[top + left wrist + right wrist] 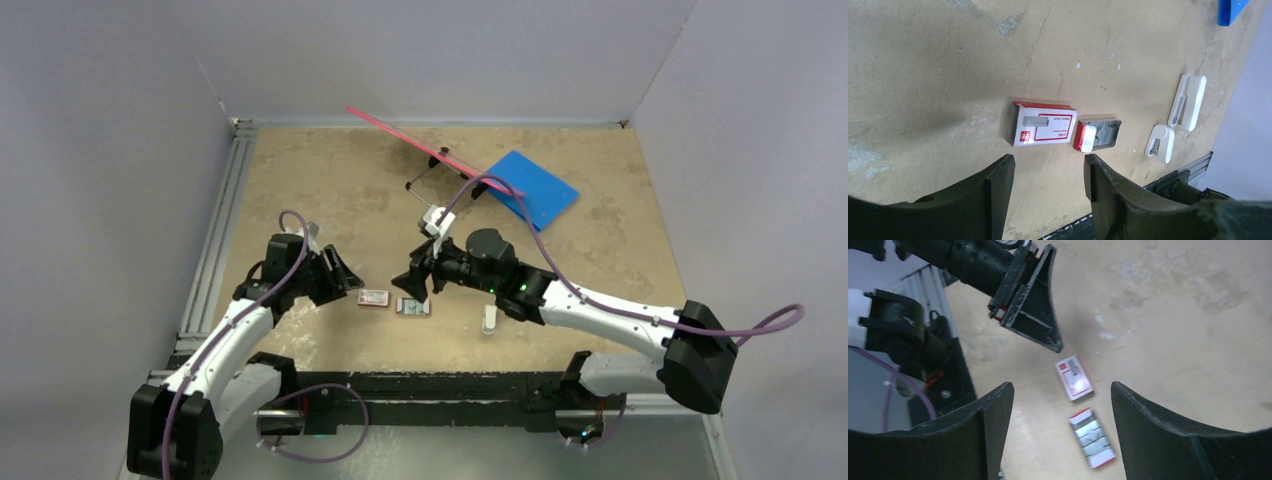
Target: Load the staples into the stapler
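The staples (1093, 436) are grey strips lying in an open inner tray with red-and-white ends (412, 307) (1100, 134). Its red-and-white box sleeve (373, 298) (1043, 130) (1075, 377) lies just left of the tray. The white stapler (489, 318) lies to the right of the tray; the left wrist view shows it as a long bar (1188, 102) with a shorter white piece (1160, 143) beside it. My left gripper (343, 276) (1048, 162) is open and empty, just left of the sleeve. My right gripper (412, 283) (1060, 390) hovers open over the tray, holding nothing.
A blue board (535, 188) lies at the back right, with a pink rod (420, 142) and a black wire frame (430, 180) beside it. A metal rail (215, 240) runs along the table's left edge. Grey walls enclose the table.
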Robot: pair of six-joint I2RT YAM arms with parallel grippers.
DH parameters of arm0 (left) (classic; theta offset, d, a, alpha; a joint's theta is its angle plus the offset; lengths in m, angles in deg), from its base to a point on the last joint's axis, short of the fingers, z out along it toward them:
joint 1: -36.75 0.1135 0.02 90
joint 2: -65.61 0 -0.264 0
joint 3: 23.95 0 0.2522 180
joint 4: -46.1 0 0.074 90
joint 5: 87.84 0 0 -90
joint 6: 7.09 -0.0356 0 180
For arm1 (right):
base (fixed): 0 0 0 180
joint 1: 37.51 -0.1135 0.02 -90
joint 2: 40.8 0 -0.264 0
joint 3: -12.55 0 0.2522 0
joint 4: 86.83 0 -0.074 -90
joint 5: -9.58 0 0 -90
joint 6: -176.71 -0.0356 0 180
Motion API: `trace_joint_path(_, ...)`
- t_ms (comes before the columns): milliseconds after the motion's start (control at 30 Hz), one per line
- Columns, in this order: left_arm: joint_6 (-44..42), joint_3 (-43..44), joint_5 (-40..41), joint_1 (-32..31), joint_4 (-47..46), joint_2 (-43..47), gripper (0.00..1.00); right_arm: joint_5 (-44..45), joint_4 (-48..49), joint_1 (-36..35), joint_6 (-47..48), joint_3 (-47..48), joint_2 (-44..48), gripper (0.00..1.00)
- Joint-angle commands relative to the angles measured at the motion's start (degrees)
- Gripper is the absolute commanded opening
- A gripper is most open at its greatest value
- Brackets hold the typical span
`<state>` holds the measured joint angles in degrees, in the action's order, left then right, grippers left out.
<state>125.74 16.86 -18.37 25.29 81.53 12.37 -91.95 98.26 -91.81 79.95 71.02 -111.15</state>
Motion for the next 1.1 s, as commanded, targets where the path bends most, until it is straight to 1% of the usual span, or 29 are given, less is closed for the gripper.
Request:
trace_joint_path(0, -0.64, 0.64, -2.59, -0.91, -1.11, 1.51, 0.53, 12.74, 1.33, -6.36, -15.17, -1.08, -0.35, 0.73)
trace_joint_path(133, -0.98, 1.13, -2.47, -1.95, -0.89, 1.91, 0.53, 23.4, -3.03, -9.29, -24.86, -1.82, -0.64, 0.7)
trace_joint_path(200, -0.87, 1.32, -1.46, -2.07, -0.56, 2.27, 0.53, 31.77, -4.5, -11.54, -29.76, -3.38, 0.28, 0.68)
trace_joint_path(267, -0.65, 1.26, -0.13, -2.07, -0.44, 2.94, 0.53, 34.97, -5.47, -12.67, -31.85, -4.81, 1.04, 0.68)
trace_joint_path(433, -0.37, 1.12, -0.16, -2.07, -0.37, 4.32, 0.53, 36.63, -17.6, -13.02, -36.55, -1.83, -1.7, 0.68)
trace_joint_path(500, -0.5, 0.94, -1.17, -2.15, -0.74, 4.53, 0.53, 38.05, -20.77, -13.65, -37.75, -1.62, -2.8, 0.7)
trace_joint_path(567, -0.63, 0.71, -2.54, -2.39, -1.2, 4.11, 0.53, 38.97, -22.07, -14.12, -38.06, -2.17, -3.25, 0.75)
trace_joint_path(633, -0.64, 0.47, -2.87, -2.98, -1.33, 3.34, 0.53, 39.29, -21.42, -15.42, -36.85, -3.03, -3.22, 0.75)
trace_joint_path(667, -0.56, 0.47, -2.64, -3.4, -1.03, 2.82, 0.51, 39.32, -21.29, -15.84, -36.69, -3.25, -3.42, 0.74)
trace_joint_path(767, -0.02, 0.98, 0.4, -5.78, 0.85, 1.65, 0.44, 38.83, -22.69, -16.49, -37.18, -2.49, -6.34, 0.71)
trace_joint_path(867, 1.06, 1.79, 4.84, -9.76, 3.42, 0.04, 0.39, 39.38, -24.17, -17.31, -38.5, -0.5, -11.08, 0.69)
trace_joint_path(1000, 2.62, 3.6, 11.62, -16.82, 7.35, -4.32, 0.37, 39.72, -25.69, -18.04, -41.47, 2.0, -17.39, 0.66)
trace_joint_path(1067, 3.03, 4.22, 13.68, -18.69, 8.24, -6.66, 0.37, 40.05, -26.15, -18.19, -43.23, 2.68, -19.33, 0.64)
